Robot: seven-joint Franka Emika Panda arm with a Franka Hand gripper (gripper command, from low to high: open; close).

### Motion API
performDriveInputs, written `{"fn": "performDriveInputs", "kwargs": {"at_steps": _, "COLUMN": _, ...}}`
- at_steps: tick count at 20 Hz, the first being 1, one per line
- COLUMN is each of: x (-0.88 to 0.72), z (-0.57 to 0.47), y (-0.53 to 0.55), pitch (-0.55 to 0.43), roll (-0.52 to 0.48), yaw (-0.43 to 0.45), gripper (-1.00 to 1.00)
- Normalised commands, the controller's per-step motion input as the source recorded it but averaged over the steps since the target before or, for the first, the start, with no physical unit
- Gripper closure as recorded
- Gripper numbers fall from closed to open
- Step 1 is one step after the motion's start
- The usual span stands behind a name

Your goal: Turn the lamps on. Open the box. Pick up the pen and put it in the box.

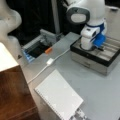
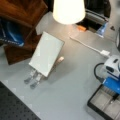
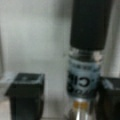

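The lamp [image 2: 68, 11] glows bright at a front view's top, and its pale shade [image 1: 5, 58] shows at a front view's left. Its white cord leads to a small switch block [image 1: 50, 61]. The box [image 1: 100, 63] stands open at the right, its beige compartments showing. My gripper [image 1: 96, 47] reaches down into it. In the wrist view the pen [image 3: 85, 50], black with a silver labelled band, shows against the pale lining. It is between the fingers. The gripper [image 3: 67, 83] is closed on it.
A grey tray with a blue edge [image 1: 30, 53] sits at the back left, with a small orange item [image 1: 48, 50] beside it. A white perforated panel [image 1: 58, 97] leans in front. A brown wooden shelf [image 1: 15, 95] fills the bottom left corner.
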Motion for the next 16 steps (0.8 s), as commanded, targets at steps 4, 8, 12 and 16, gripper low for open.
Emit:
{"fn": "performDriveInputs", "kwargs": {"at_steps": 4, "x": 0.22, "z": 0.04, "y": 0.12, "pitch": -0.03, "roll": -0.19, "yaw": -0.001, "gripper": -1.0}}
{"fn": "performDriveInputs", "kwargs": {"at_steps": 8, "x": 0.23, "z": 0.09, "y": 0.09, "pitch": -0.001, "roll": -0.2, "yaw": 0.033, "gripper": -1.0}}
{"fn": "performDriveInputs", "kwargs": {"at_steps": 12, "x": 0.2, "z": 0.15, "y": 0.06, "pitch": 0.033, "roll": -0.209, "yaw": 0.065, "gripper": -1.0}}
{"fn": "performDriveInputs", "kwargs": {"at_steps": 16, "x": 0.15, "z": 0.24, "y": -0.01, "pitch": 0.09, "roll": -0.217, "yaw": 0.091, "gripper": -1.0}}
